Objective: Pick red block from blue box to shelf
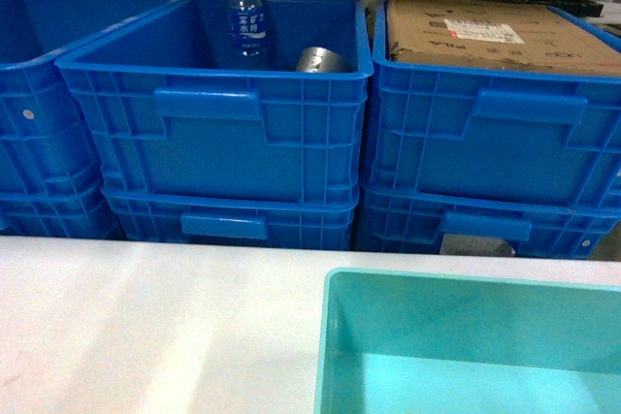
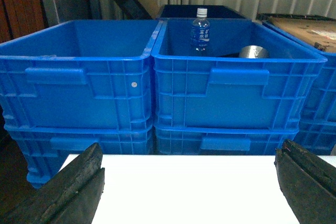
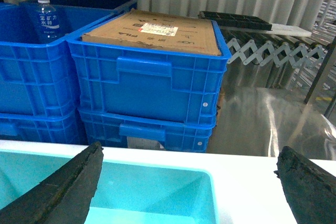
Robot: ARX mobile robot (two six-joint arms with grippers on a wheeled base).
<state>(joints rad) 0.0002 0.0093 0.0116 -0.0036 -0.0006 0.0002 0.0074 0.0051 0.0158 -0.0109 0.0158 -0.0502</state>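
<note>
The blue boxes point(image 1: 218, 128) stand stacked at the far side, behind the white table point(image 1: 146, 327) and the near turquoise bin point(image 1: 466, 346). The middle box holds a water bottle point(image 1: 246, 21) and a metal can point(image 1: 321, 59). No red block is visible, so nothing seems done. Left gripper point(image 2: 191, 182) and right gripper point(image 3: 189, 182) are both wide apart and empty, well above the table.

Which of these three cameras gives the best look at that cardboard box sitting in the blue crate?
The right wrist view: the cardboard box shows its whole top and label. The head view cuts off its right end; the left wrist view catches only a corner at the edge.
</note>
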